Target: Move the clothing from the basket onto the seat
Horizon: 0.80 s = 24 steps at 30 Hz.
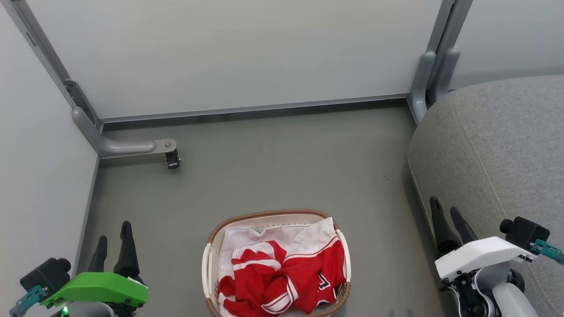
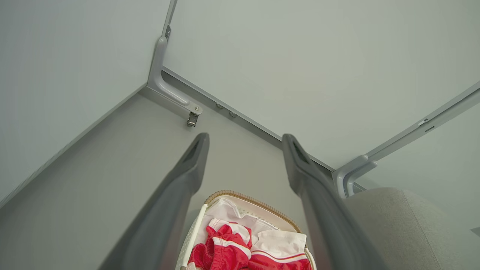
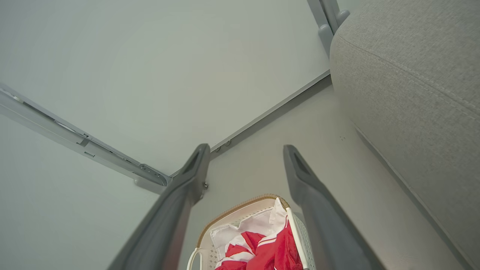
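Clothing (image 1: 286, 277) heaped in basket (image 1: 269, 215) (red atop white cloth (image 1: 246, 237)), seat (image 1: 498, 145) near right. Left gripper (image 1: 114, 231), right gripper (image 1: 444, 204) both spread apart, empty, either side of basket.

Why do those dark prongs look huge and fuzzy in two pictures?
Left wrist view: left gripper's fingers sit near the wide-angle lens, so they loom and blur; right wrist view: right gripper's fingers likewise; head view: sharp, soft even light, no glare.
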Motion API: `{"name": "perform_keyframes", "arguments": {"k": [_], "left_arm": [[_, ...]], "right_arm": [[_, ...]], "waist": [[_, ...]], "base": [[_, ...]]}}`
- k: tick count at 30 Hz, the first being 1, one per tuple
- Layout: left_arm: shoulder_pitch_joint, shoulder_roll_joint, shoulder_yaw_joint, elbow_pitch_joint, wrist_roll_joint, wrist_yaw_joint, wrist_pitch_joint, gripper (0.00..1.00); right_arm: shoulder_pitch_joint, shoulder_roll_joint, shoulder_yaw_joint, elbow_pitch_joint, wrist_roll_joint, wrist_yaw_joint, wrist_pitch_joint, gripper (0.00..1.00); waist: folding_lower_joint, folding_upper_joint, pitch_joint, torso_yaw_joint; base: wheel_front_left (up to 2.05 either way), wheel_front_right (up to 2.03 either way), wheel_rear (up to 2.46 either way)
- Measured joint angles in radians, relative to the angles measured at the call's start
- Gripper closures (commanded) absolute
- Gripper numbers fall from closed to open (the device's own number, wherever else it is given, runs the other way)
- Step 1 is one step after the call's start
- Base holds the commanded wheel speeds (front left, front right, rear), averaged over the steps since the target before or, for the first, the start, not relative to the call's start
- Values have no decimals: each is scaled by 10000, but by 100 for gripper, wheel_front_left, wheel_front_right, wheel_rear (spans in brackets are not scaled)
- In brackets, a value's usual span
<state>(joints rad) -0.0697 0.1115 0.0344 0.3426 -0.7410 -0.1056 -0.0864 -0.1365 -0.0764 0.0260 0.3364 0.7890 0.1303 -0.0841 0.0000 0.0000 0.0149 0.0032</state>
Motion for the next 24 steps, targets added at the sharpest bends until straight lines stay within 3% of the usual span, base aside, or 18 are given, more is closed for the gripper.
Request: {"name": "perform_keyframes", "arguments": {"k": [24], "left_arm": [[236,215,-349,144,2638,174,-671,0]], "right_arm": [[-28,-29,334,430,-2897,2,-683,0]], "waist": [[0,0,25,-20]], "base": [[0,0,0]]}}
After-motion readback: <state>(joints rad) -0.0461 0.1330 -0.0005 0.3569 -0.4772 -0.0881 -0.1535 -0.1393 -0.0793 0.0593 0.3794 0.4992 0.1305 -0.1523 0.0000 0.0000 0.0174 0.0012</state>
